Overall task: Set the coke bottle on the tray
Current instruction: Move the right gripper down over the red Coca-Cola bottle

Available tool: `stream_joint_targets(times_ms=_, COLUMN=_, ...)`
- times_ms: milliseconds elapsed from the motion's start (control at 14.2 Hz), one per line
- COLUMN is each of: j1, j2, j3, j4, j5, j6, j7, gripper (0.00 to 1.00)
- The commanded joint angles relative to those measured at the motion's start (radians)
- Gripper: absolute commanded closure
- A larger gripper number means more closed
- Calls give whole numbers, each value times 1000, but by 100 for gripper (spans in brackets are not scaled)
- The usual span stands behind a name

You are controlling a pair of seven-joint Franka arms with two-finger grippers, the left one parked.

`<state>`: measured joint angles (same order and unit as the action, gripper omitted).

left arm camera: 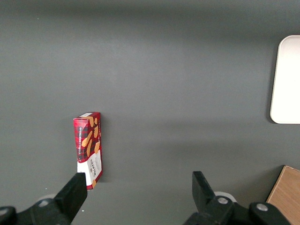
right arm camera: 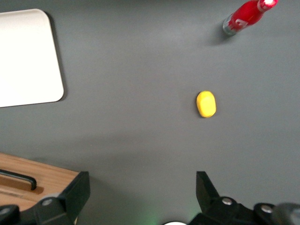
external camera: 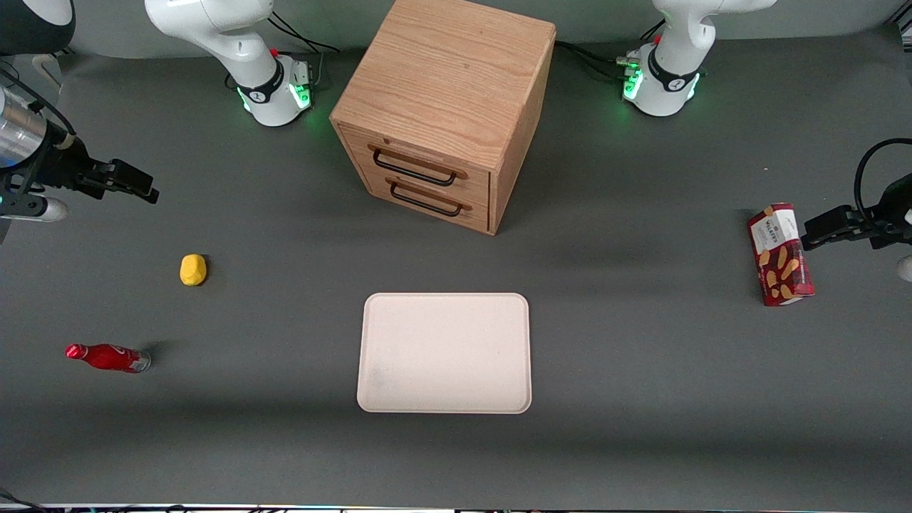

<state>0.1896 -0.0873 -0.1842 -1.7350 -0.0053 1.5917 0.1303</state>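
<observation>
Grey tabletop (external camera: 641,370) carries everything. Biggest item: wooden drawer cabinet (external camera: 445,107), two drawers with dark handles, well apart from the jaws toward the table's middle; one corner of it and a handle show in the right wrist view (right arm camera: 33,180).

Tray (external camera: 445,353): flat, cream-pink, rounded corners, low rim, nothing on it. It sits in front of the cabinet, nearer the front camera, and is well apart from the jaws and nearer the front camera than they are. One rounded corner shows in the right wrist view (right arm camera: 28,56), another edge in the left wrist view (left arm camera: 287,79).

Red biscuit box (external camera: 780,254) lies flat at the parked arm's end of the tabletop, the item farthest from the jaws.

Right arm's gripper (external camera: 139,184) hangs above bare tabletop at the working arm's end, touching nothing. Jaws stand apart with nothing between them; both dark fingers (right arm camera: 77,192) frame open grey surface in the right wrist view.

Coke bottle (external camera: 108,358) stands upright on the tabletop, red cap pointing up, silvery base down. It is nearer the front camera than the jaws and well apart from them, not on the tray (right arm camera: 247,15).

Yellow lump (external camera: 193,270) sits between the jaws and the bottle, closest item to the jaws, not touching (right arm camera: 206,104).
</observation>
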Motion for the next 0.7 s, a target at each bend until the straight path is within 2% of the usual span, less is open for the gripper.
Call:
stream_joint_targets(times_ms=0, j1=-4, j2=105, j3=-73, j4=126, j5=-12, j6=-12, j7=-170, gripper=0)
stream_joint_targets(times_ms=352, j1=-7, j2=289, j3=-181, j4=281, j5=1, j6=2, j7=-388, gripper=0)
stream_joint_targets(times_ms=563, j1=-13, j2=388, j3=-268, j4=327, j5=54, j6=72, j7=-550, gripper=0)
stream_joint_targets(times_ms=634, j1=-18, j2=420, j3=-305, j4=339, j5=94, j6=80, j7=-599, gripper=0)
